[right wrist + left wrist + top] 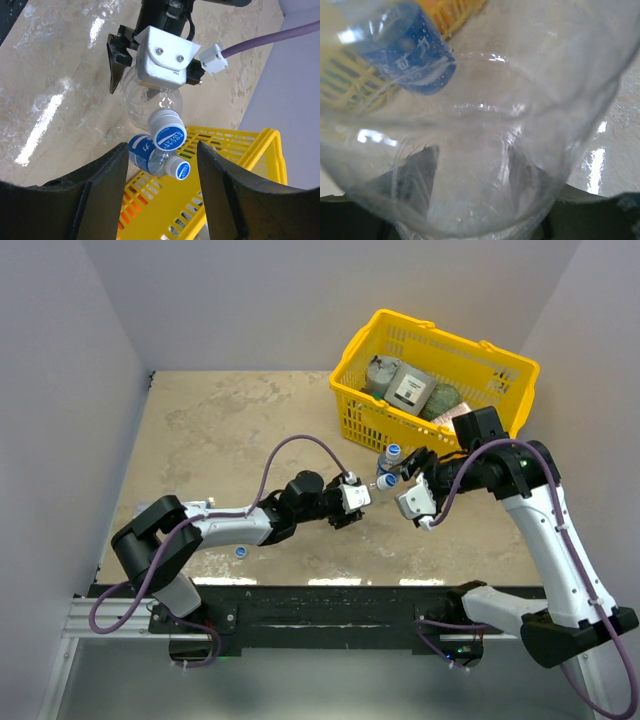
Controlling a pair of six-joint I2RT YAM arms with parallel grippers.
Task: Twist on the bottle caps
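Just off the near wall of a yellow slotted plastic basket, the left gripper clenches its jaws on a clear unlabelled plastic bottle, round blue screw cap seated. Opposite, the right gripper has its jaws released, grasping nothing. A capped blue-labelled clear bottle sits beside the basket; another small blue cap lies loose where open beige surface spreads leftward.

Yellow basket of grey cans
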